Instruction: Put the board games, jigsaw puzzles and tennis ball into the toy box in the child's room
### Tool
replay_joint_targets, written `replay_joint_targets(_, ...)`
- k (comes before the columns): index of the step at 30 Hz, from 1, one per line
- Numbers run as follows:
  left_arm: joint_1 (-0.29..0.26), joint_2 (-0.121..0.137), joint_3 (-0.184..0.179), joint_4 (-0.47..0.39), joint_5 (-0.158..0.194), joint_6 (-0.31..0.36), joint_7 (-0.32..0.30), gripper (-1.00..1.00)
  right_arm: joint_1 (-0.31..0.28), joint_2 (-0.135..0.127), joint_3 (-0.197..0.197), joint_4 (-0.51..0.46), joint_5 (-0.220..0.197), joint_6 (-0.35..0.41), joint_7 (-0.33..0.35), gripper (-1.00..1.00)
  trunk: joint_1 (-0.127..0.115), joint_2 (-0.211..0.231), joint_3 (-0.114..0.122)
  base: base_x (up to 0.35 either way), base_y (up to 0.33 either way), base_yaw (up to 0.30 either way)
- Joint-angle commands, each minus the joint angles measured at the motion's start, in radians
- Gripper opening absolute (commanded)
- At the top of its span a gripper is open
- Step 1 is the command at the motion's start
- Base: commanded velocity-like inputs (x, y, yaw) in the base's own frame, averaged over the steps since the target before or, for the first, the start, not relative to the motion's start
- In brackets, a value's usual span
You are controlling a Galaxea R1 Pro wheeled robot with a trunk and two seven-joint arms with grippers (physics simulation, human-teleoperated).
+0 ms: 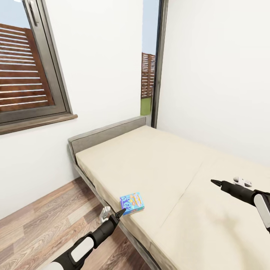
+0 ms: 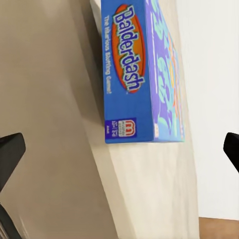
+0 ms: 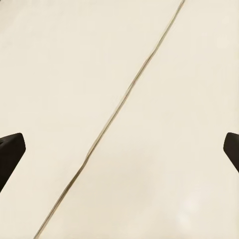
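Both sets of jaws apart, nothing held; left gripper [image 1: 120,212] sits just beside the blue Balderdash board game [image 1: 132,202], fingertips [image 2: 11,149] either side of the box's end; box lies flat at the bed [image 1: 157,168] mattress edge nearest the floor [image 1: 45,221]; right gripper [image 1: 213,182] hovers over bare mattress near its seam [image 3: 119,104].
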Motion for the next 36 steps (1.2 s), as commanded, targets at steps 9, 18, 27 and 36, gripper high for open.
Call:
replay_joint_targets(9,-0.001,0.0,-0.004,-0.005,0.01,0.008,-0.002,1.0,-0.001,0.0,-0.002,0.0,-0.001,0.006,0.003,1.0,0.0,0.0,-0.001,0.0,0.0,0.0)
replay_joint_targets(18,-0.001,-0.001,-0.003,-0.007,0.01,0.008,-0.001,1.0,-0.001,0.0,-0.002,0.0,-0.001,0.006,0.003,1.0,0.0,0.0,-0.001,0.0,0.0,-0.015)
replay_joint_targets(27,-0.001,-0.002,-0.002,-0.009,0.01,0.008,-0.001,1.0,-0.001,0.0,-0.002,0.0,-0.001,0.006,0.003,1.0,0.0,0.0,-0.001,0.0,0.0,-0.135)
replay_joint_targets(36,-0.001,-0.001,-0.001,-0.03,0.011,0.008,-0.001,1.0,-0.001,0.0,-0.002,0.0,-0.001,0.006,0.003,1.0,0.0,0.0,-0.001,0.0,0.0,-0.064)
